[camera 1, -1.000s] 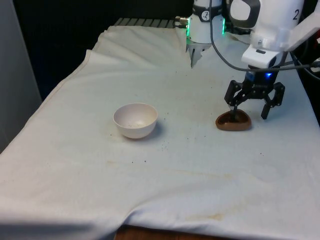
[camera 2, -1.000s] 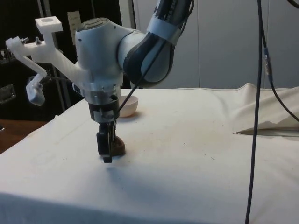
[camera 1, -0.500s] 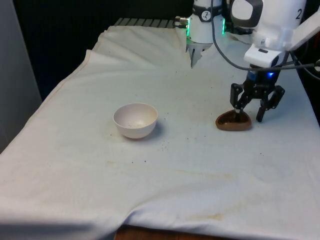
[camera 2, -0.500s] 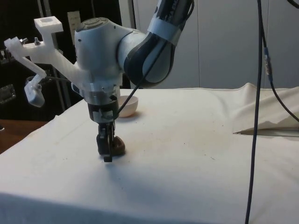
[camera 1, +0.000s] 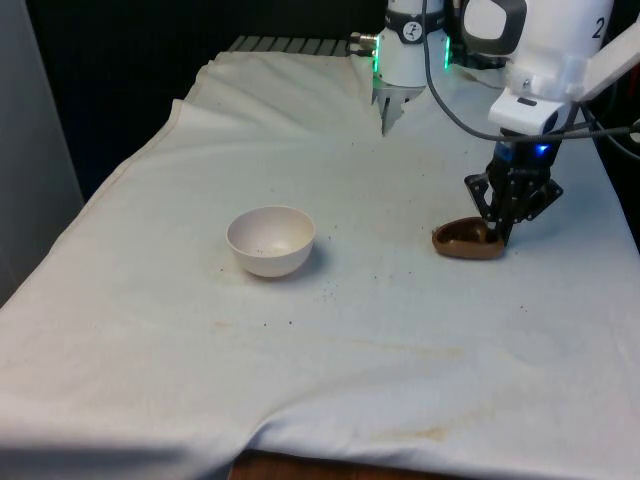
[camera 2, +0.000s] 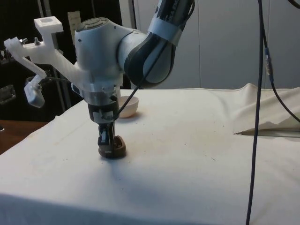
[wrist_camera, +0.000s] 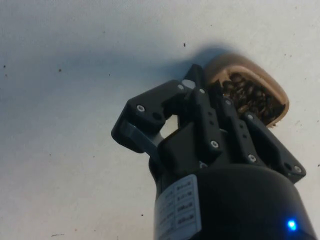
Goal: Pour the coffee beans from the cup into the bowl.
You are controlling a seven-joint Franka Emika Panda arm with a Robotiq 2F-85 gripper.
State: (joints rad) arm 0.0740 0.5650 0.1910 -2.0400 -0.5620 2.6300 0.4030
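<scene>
Brown cup (camera 1: 466, 240) sits on the white cloth (camera 1: 330, 350) toward the front view's right, low and shallow, dark coffee beans (wrist_camera: 252, 97) visible inside it in the wrist view. Black gripper (camera 1: 503, 228) is down on the cup's rim at the side nearer the front view's right — fingers drawn together and pinching the cup wall, one finger inside, one outside as far as the wrist view shows. In the side view the gripper (camera 2: 107, 149) points straight down with the cup (camera 2: 115, 149) at its tips, cup base on the cloth.

White bowl (camera 1: 271, 240) stands upright well apart from the cup, toward the front view's left; in the side view it sits beyond the arm (camera 2: 127, 106). A few dark specks (camera 1: 330, 292) lie scattered on the cloth between bowl and cup.
</scene>
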